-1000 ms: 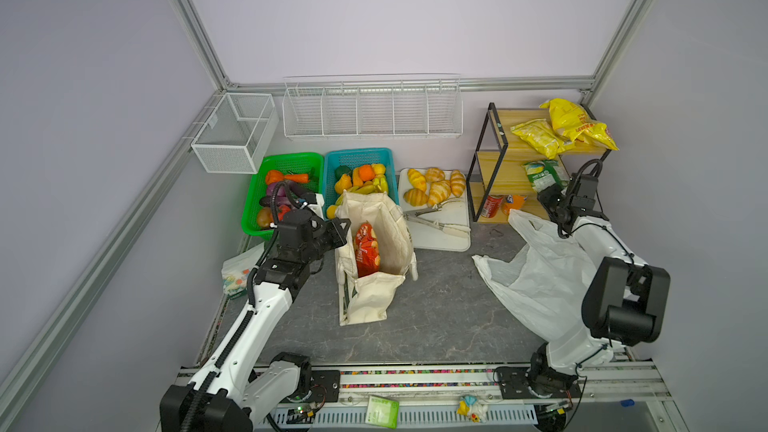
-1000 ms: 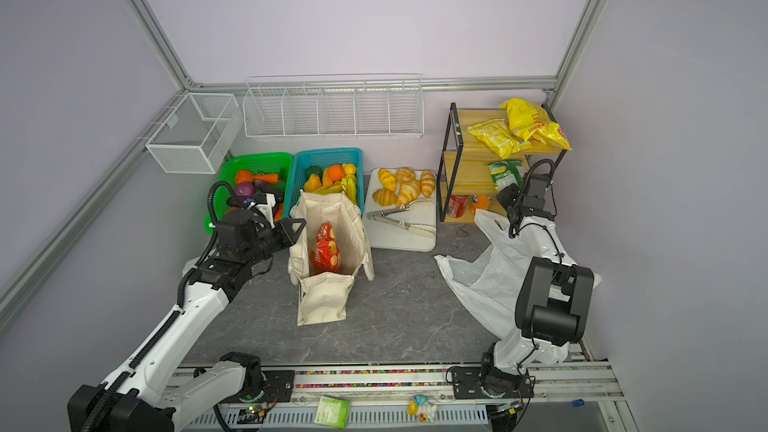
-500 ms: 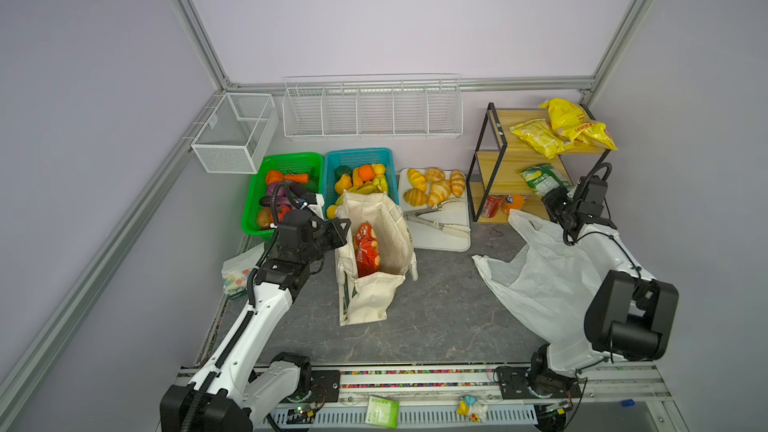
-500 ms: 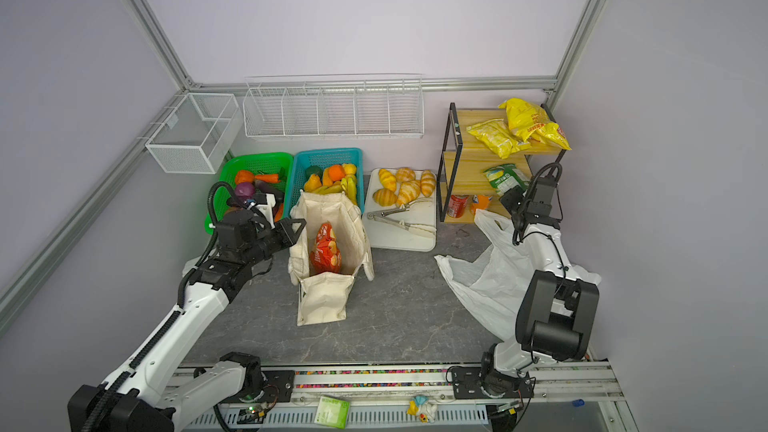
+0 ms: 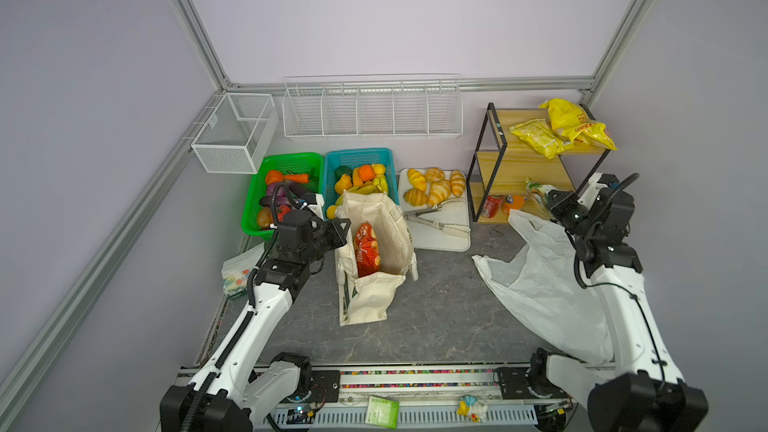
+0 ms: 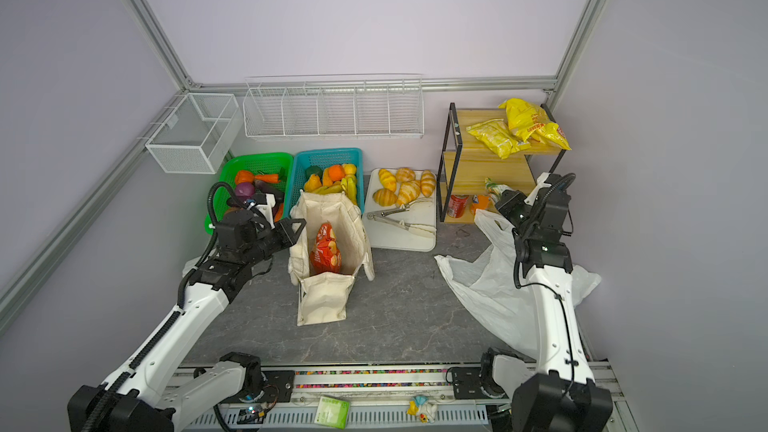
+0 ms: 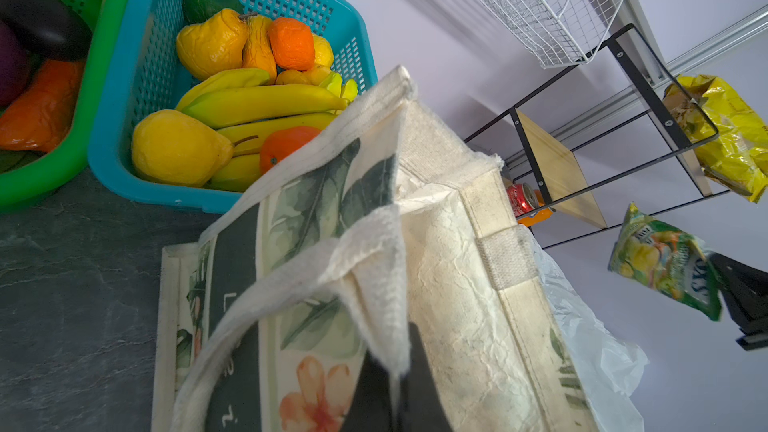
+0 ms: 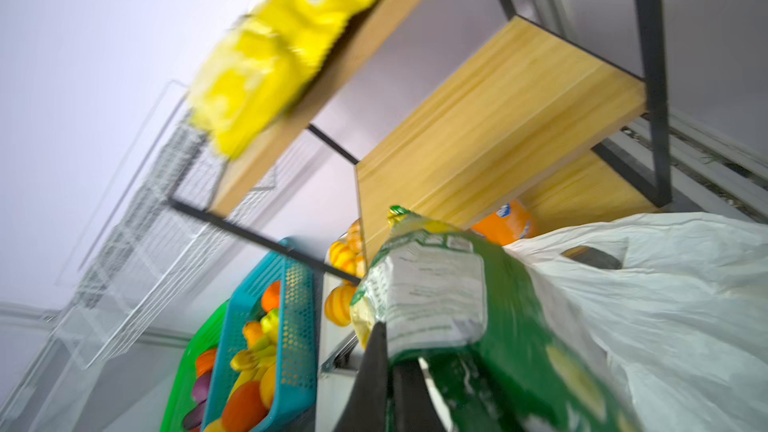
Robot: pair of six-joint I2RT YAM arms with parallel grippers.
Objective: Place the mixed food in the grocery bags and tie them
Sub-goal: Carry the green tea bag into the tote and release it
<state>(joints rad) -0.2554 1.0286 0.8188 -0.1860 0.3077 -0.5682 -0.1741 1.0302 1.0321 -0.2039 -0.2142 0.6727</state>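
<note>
The left claw is clamped on the cloth edge of the canvas bag, and the red packet stands inside the bag just past it. The right claw is shut on the green-and-white packet, with the plastic bag spread just below.

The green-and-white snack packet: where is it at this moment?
In both top views the packet is on the right, pinched in the right tool, beside the wooden shelf and above the white plastic bag.
</note>
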